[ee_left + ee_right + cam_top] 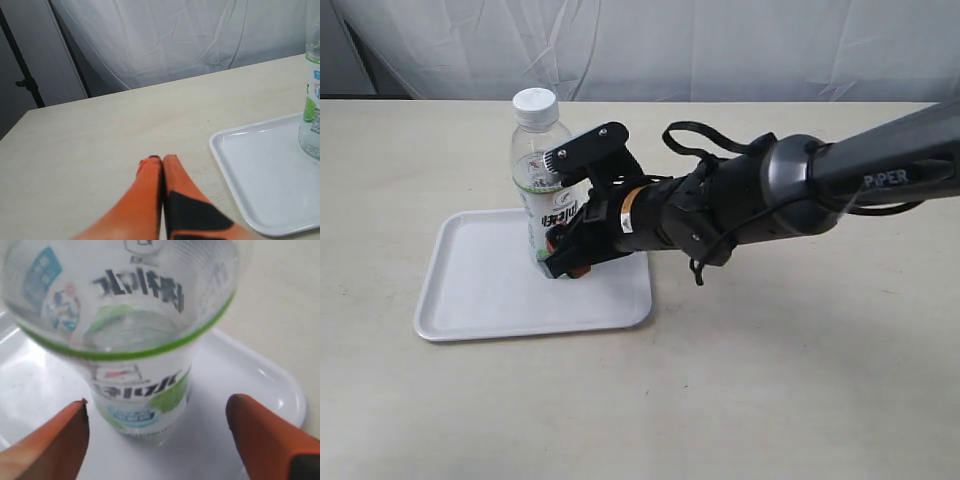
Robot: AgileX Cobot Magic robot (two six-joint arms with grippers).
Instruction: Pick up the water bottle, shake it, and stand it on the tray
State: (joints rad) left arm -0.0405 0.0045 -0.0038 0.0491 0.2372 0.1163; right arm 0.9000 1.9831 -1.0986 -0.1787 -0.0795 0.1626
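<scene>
The water bottle (535, 150) stands upright on the white tray (480, 290), near the tray's far right part, white cap on top. My right gripper (565, 205) reaches in from the right and stands open at the bottle's side, its jaws spread wider than the bottle. In the right wrist view the bottle (130, 315) rises on the tray (260, 385), and the orange fingertips (70, 430) of that gripper (157, 405) flank its base with gaps on both sides. My left gripper (161, 159) is shut and empty, well above the table beside the tray (260, 165) and short of the bottle (312, 100).
The beige table (770, 380) runs back to a white curtain (670, 40). A dark stand pole (25, 80) rises beyond the table's far corner in the left wrist view. A black cable loop (695, 140) sticks up from the right arm.
</scene>
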